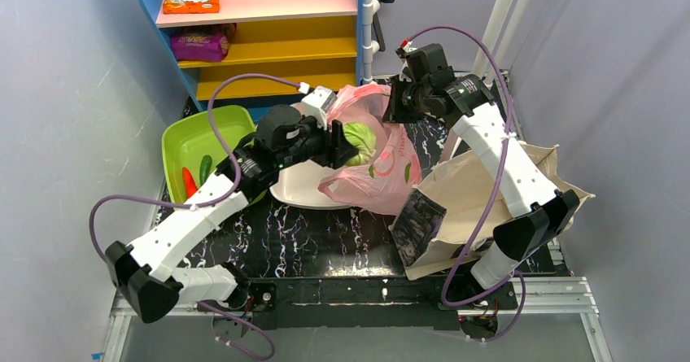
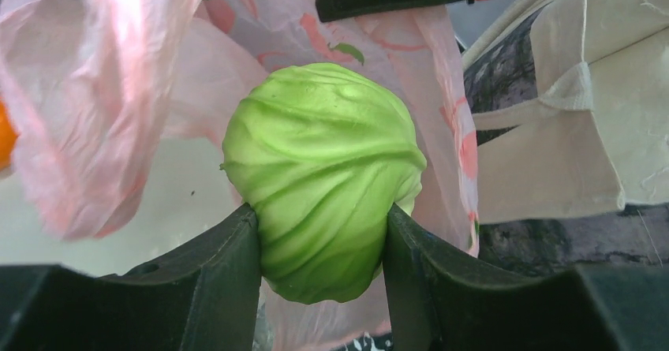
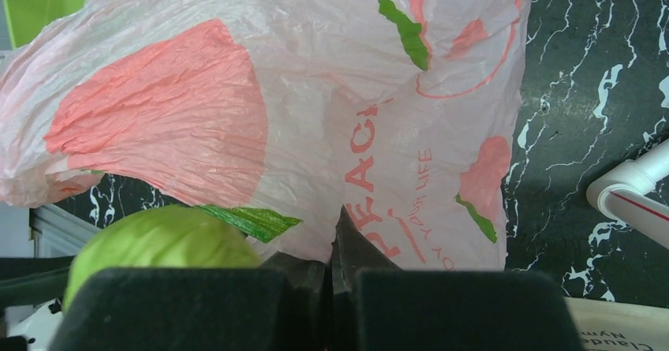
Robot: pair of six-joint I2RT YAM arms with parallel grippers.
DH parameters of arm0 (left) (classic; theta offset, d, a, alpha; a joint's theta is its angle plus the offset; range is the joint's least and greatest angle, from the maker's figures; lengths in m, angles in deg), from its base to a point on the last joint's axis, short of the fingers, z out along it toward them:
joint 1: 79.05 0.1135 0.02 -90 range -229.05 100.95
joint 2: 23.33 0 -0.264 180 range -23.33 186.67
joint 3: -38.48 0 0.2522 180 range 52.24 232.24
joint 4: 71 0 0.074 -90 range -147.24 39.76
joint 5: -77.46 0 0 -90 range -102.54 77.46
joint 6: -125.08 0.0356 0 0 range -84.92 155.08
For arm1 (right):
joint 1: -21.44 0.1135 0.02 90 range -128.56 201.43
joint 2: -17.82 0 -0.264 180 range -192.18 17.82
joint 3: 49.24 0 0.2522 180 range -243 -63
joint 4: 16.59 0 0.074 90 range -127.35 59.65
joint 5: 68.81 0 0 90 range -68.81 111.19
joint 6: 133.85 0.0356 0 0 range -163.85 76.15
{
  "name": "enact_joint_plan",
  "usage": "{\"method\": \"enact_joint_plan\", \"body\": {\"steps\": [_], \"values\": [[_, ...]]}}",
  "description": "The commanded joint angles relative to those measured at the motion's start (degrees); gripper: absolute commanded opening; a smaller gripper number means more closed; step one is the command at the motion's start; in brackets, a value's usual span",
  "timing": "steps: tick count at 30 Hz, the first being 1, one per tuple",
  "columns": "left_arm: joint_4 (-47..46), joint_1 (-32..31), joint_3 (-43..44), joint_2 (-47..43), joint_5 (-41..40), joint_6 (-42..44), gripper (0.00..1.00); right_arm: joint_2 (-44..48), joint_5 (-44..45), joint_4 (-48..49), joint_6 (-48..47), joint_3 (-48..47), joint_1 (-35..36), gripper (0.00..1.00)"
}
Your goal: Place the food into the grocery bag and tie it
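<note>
My left gripper (image 1: 346,144) is shut on the pale green cabbage (image 1: 360,141), held at the mouth of the pink grocery bag (image 1: 382,171). In the left wrist view the cabbage (image 2: 323,177) sits between my two fingers (image 2: 213,280) with the bag (image 2: 102,91) behind it. My right gripper (image 1: 390,102) is shut on the bag's upper edge and holds it up; in the right wrist view the bag (image 3: 315,106) hangs from the closed jaws and the cabbage (image 3: 158,244) shows low left. An orange fruit edge (image 2: 5,134) shows far left. Red and green produce (image 1: 195,175) lies in the green tub.
A green tub (image 1: 191,138) stands at the left. A white plate (image 1: 301,187) lies under the bag. A beige canvas tote (image 1: 472,199) lies at the right. A coloured shelf (image 1: 260,28) with snack packs stands at the back.
</note>
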Motion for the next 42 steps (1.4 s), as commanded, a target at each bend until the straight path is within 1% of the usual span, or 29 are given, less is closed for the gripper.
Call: {"method": "enact_joint_plan", "body": {"steps": [1, 4, 8, 16, 18, 21, 24, 26, 29, 32, 34, 36, 37, 39, 42], "values": [[-11.01, -0.33, 0.74, 2.56, 3.60, 0.94, 0.00, 2.44, -1.08, 0.13, 1.23, -2.74, -0.65, 0.01], [-13.67, -0.36, 1.17, 6.66, 4.50, 0.95, 0.00, 3.10, -1.57, 0.10, 1.18, -2.34, -0.63, 0.01], [-13.76, -0.34, 3.36, 11.03, 5.30, 0.13, 0.00, 3.96, -1.54, 0.12, 1.20, -1.69, -0.72, 0.01], [-17.29, -0.33, 2.55, 15.24, 5.33, -0.71, 0.00, 5.69, -3.29, 1.25, 1.19, -0.68, -0.97, 0.01], [-16.21, -0.34, 3.06, 16.46, 4.38, -0.68, 0.00, 5.80, -3.44, 1.09, 1.18, -0.58, -0.98, 0.01], [-11.09, -0.36, 4.27, 17.47, -0.79, 1.04, 0.00, 6.09, -3.32, 0.78, 0.91, -0.53, -1.07, 0.01], [-6.74, -0.34, 4.20, 17.45, -7.84, 3.99, 0.00, 6.83, -3.18, 0.67, 0.76, -0.09, -1.17, 0.01], [-5.05, -0.32, 3.25, 17.27, -14.13, 5.98, 0.00, 7.23, -3.11, 0.65, 0.65, 0.18, -1.33, 0.01], [-2.68, -0.34, 2.68, 17.51, -19.00, 8.08, 0.00, 7.41, -3.16, 0.71, 0.56, 0.36, -1.42, 0.01], [-1.02, -0.33, 3.17, 17.46, -20.41, 8.39, 0.00, 7.09, -3.38, 0.81, 0.61, 0.31, -1.51, 0.01], [-1.15, -0.37, 3.36, 17.08, -18.44, 7.68, 0.00, 6.81, -3.73, 0.95, 0.69, 0.27, -1.51, 0.01], [-2.14, -0.34, 3.57, 16.66, -14.15, 6.35, 0.00, 6.46, -4.07, 1.01, 0.72, 0.22, -1.46, 0.01], [-2.53, -0.37, 3.79, 16.66, -10.95, 5.91, 0.00, 6.34, -4.28, 0.98, 0.74, 0.21, -1.50, 0.01], [-3.51, -0.32, 4.64, 16.88, -1.97, 5.38, 0.01, 6.08, -4.57, 1.00, 0.83, 0.19, -1.51, 0.01], [-4.42, -0.33, 5.95, 17.38, 6.94, 3.97, 0.06, 5.72, -4.75, 1.14, 0.85, 0.03, -1.51, 0.01]]}}
